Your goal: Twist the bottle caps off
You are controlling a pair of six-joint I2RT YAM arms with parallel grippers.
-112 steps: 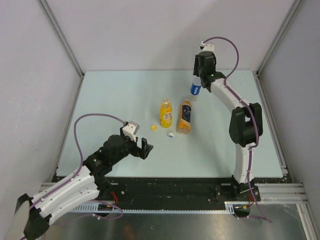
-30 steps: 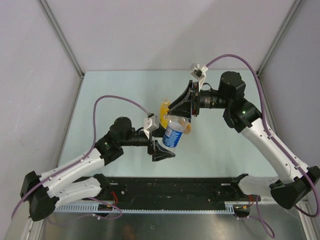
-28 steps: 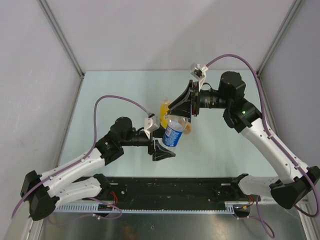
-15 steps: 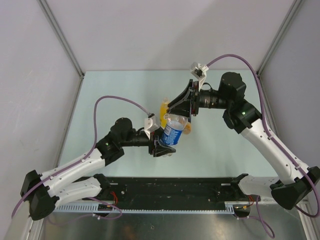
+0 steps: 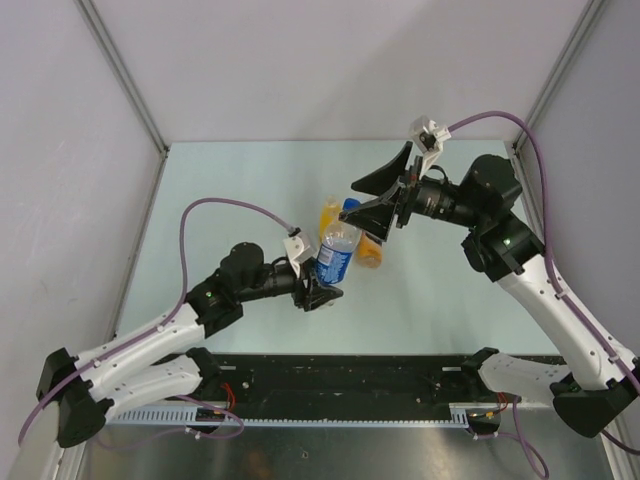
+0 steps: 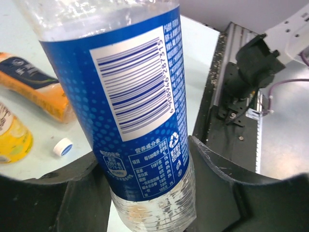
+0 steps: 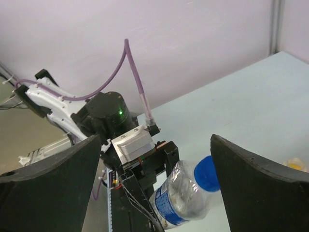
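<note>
My left gripper is shut on the lower body of the clear bottle with the blue label and holds it up off the table, its fingers pressed against both sides. The blue cap sits on the bottle's neck. My right gripper is open wide, its fingers on either side of the cap without touching it. On the table behind lie the yellow bottle and the orange bottle. A loose white cap lies near them.
The pale table is walled by grey panels at the back and both sides. A black rail with the arm bases runs along the near edge. Both arms reach over the middle of the table.
My left gripper closed on the bottle's lower body. My right gripper let go of the bottle's top, opened wide and drew back to the right. The bottle stays held by the left gripper alone.
</note>
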